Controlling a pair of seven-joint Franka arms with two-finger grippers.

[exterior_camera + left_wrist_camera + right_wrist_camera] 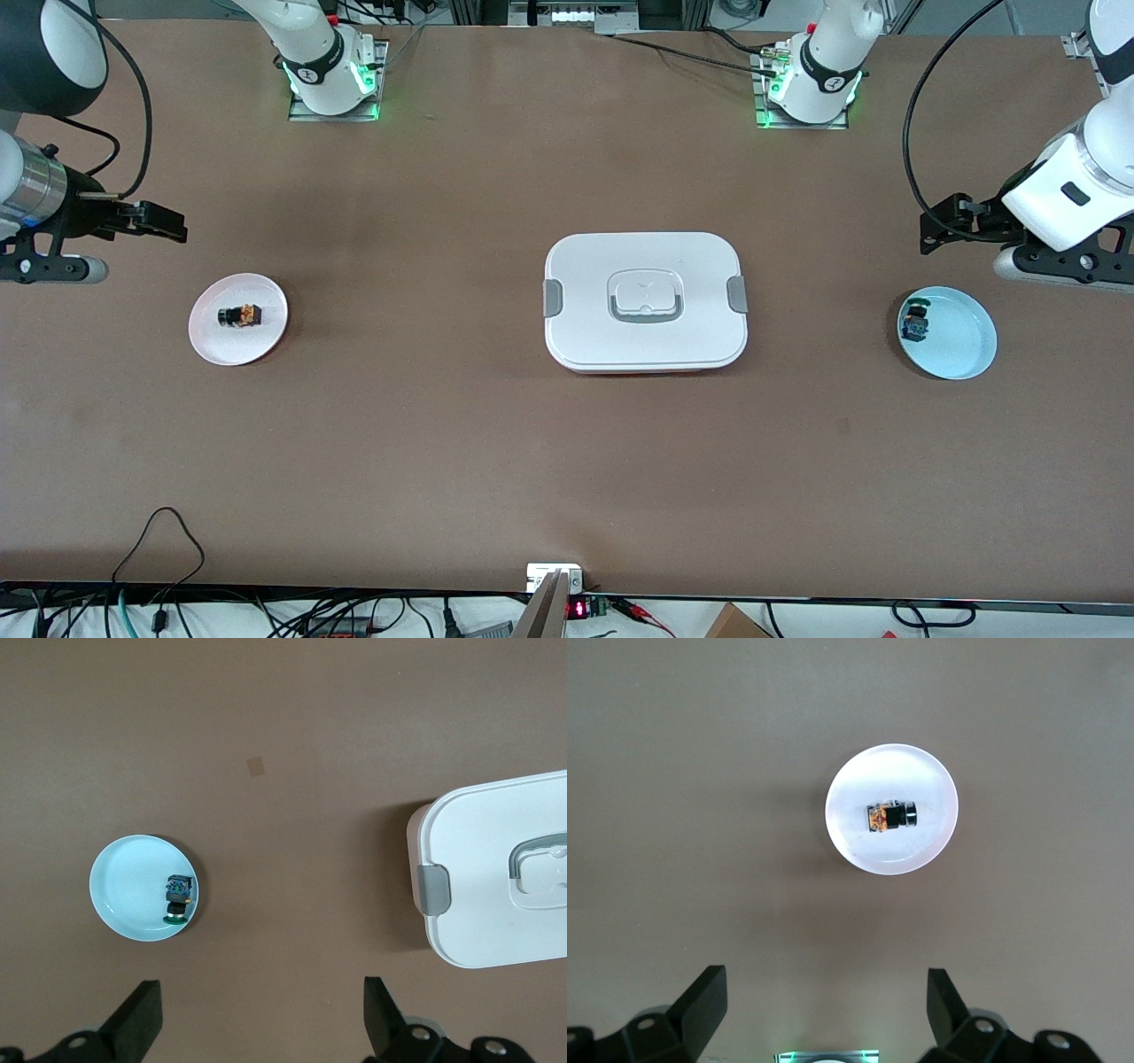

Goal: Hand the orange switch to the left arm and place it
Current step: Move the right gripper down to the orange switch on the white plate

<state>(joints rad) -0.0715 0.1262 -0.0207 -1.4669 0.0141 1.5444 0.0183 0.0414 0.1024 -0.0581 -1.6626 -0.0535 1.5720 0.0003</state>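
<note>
Front view. A matte brown desk (443, 443) carries three things in a row. At its middle sits the box (646, 301), a large white rounded-rectangular plastic container with smooth lid, grey side clips and a recessed grey-rimmed handle; a thin red line shows along its lower edge. Toward the right arm's end lies a small round pale pink plate (266, 341), and on it the orange switch (241, 315), a tiny component with a black cylindrical end and an orange body, lying on its side. Toward the left arm's end lies a round pale blue plate (961, 341) holding a small blue-and-green component (915, 322) against its rim. The right gripper (159, 221) hangs over bare desk near the pink plate; the left gripper (943, 221) hangs over bare desk near the blue plate. Both arms are cut off by the frame edges, and neither pair of fingers can be judged here.

Left wrist view. The black fingers (142, 1019) stand wide apart, empty, their tips alone visible. The box is cut off at the frame edge.

Right wrist view. The black fingers (704, 1005) stand wide apart, empty. The switch's fine detail is hard to make out.
</note>
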